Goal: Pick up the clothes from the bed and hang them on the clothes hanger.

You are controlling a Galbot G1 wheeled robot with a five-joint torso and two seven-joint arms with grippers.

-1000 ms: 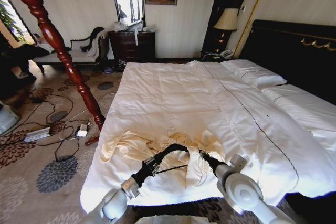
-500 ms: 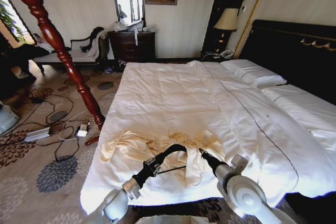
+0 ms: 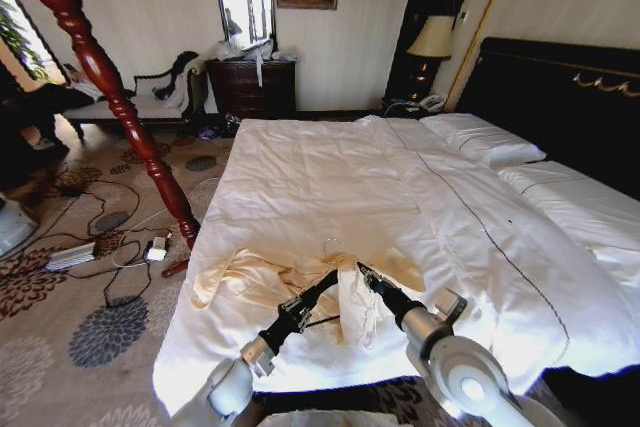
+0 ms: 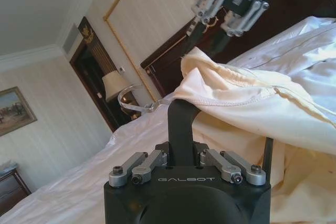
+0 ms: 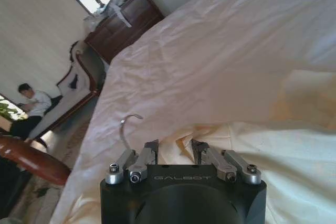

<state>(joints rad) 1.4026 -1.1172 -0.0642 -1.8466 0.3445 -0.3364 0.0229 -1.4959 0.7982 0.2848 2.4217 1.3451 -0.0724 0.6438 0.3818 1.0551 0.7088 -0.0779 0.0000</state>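
Observation:
The cream-yellow clothes (image 3: 245, 277) lie near the foot of the white bed (image 3: 330, 172); the middle of the garment is raised into a peak. My left gripper (image 3: 322, 285) is shut on the black clothes hanger (image 4: 181, 124), whose silver hook (image 4: 134, 100) sticks out beside the fabric. The cloth (image 4: 236, 93) drapes over the hanger's top. My right gripper (image 3: 360, 270) is just beside the left one, partly open around a fold of the clothes (image 5: 294, 156) at the peak. The hook (image 5: 126, 124) curls up next to the right fingers (image 5: 149, 153).
A red-brown wooden coat stand (image 3: 110, 87) leans up at the bed's left side. Cables and a power strip (image 3: 110, 247) lie on the patterned carpet. A dresser (image 3: 255, 87), lamp (image 3: 432, 39) and black headboard (image 3: 560, 87) stand along the far walls.
Both grippers have moved forward and closer together. The garment's middle has been lifted and bunched into a peak over the hanger, and the hook now stands clear of the cloth.

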